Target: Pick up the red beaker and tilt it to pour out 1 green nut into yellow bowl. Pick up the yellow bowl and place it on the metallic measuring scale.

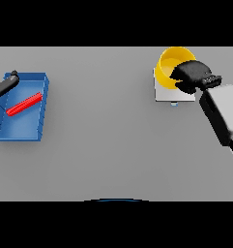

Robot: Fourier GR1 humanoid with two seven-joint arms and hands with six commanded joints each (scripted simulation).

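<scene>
Yellow bowl [170, 65] seated on the metallic scale [161, 92] at the far right of the grey surface [103, 135], gripped at its near rim by the right robot hand [191, 75]. Red beaker [24, 104] lying in the blue tray [21, 133], far left. Left robot hand [3, 85] beside the tray's corner, fingers relaxed and holding nothing.

Single head view, looking steeply down on grey worktop [103, 145] from the robot's side; whole working area in frame
</scene>
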